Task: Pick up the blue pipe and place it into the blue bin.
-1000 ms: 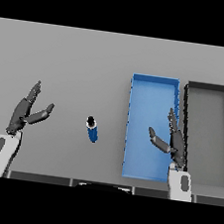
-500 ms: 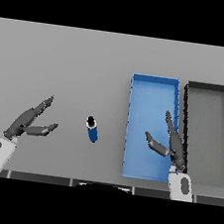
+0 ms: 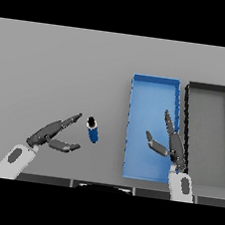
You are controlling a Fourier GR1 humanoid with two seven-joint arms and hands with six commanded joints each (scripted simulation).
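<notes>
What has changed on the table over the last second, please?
The left hand has swung in toward the pipe, its open fingers now reaching close beside it, with no grasp yet. The right hand has barely shifted and hangs open over the blue bin. The pipe, blue bin and black bin stayed put.

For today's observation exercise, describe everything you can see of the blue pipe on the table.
The blue pipe is a short, smooth blue cylinder with a dark opening ringed in white at its upper end. It rests on the grey table, tilted slightly in the view, left of the blue bin and apart from it. The left hand is open beside it, fingertips close but not touching. Nothing holds it.
</notes>
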